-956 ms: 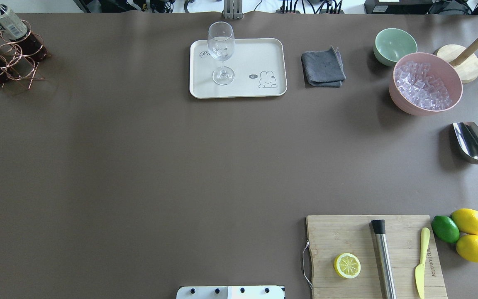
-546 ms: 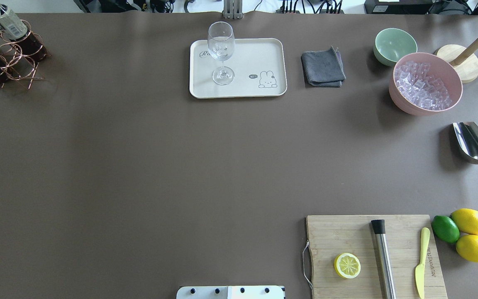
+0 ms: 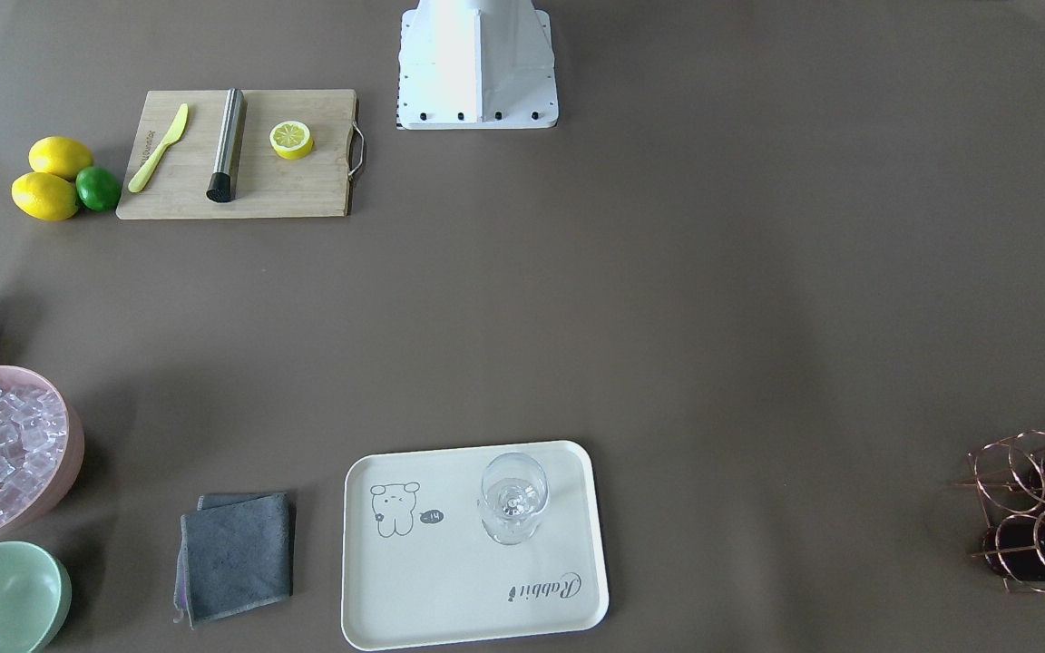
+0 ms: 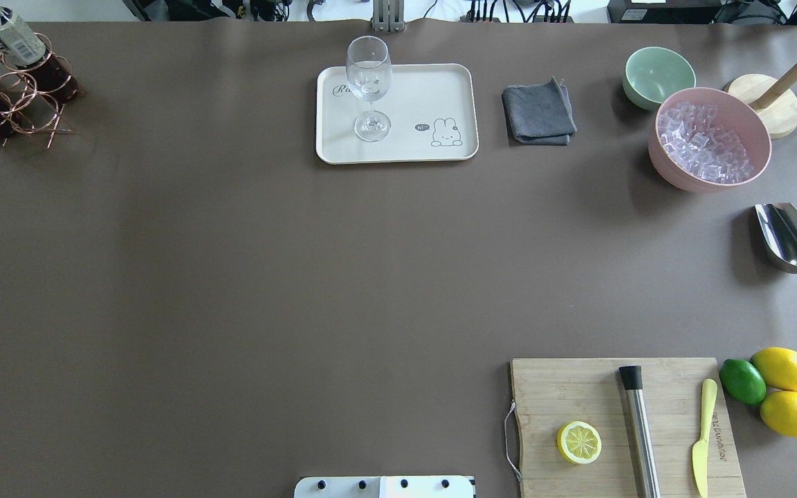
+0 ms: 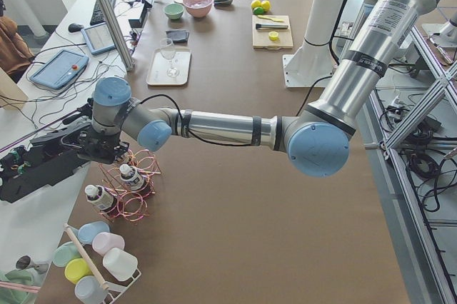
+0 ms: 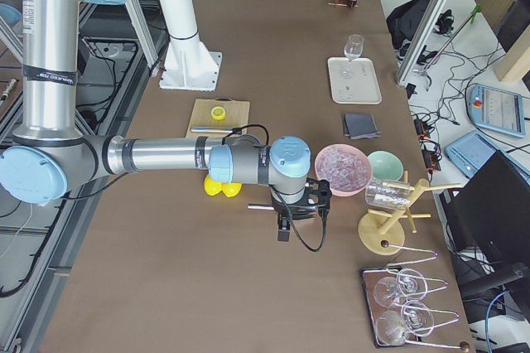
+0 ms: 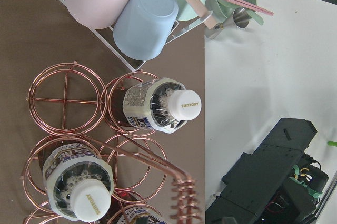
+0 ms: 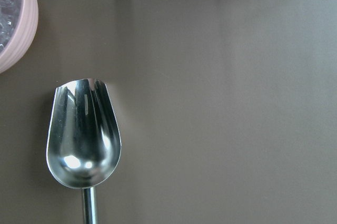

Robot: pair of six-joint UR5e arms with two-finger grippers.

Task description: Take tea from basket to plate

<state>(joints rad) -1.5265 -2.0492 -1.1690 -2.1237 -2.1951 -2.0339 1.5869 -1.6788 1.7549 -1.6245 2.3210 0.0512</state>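
Observation:
Tea bottles (image 4: pixel 14 38) with white caps stand in the rose-gold wire basket (image 4: pixel 18 97) at the table's far left corner. The left wrist view looks straight down on two bottles (image 7: pixel 163 105) in the basket's rings (image 7: pixel 66 99). The cream plate (image 4: pixel 426 90) lies at the far middle and carries a clear glass (image 4: pixel 369 69). My left gripper (image 5: pixel 114 155) hangs just above the basket and shows only in the exterior left view, so I cannot tell its state. My right gripper (image 6: pixel 286 224) hovers over the table at the right, state also unclear.
A pink bowl of ice (image 4: pixel 668 176), a mint bowl (image 4: pixel 658 72) and a grey cloth (image 4: pixel 539 113) sit at the far right. A steel scoop (image 8: pixel 83 140) lies under my right wrist. A cutting board (image 4: pixel 564 387) with a lemon half is near right. Cups (image 7: pixel 142 21) stand beside the basket.

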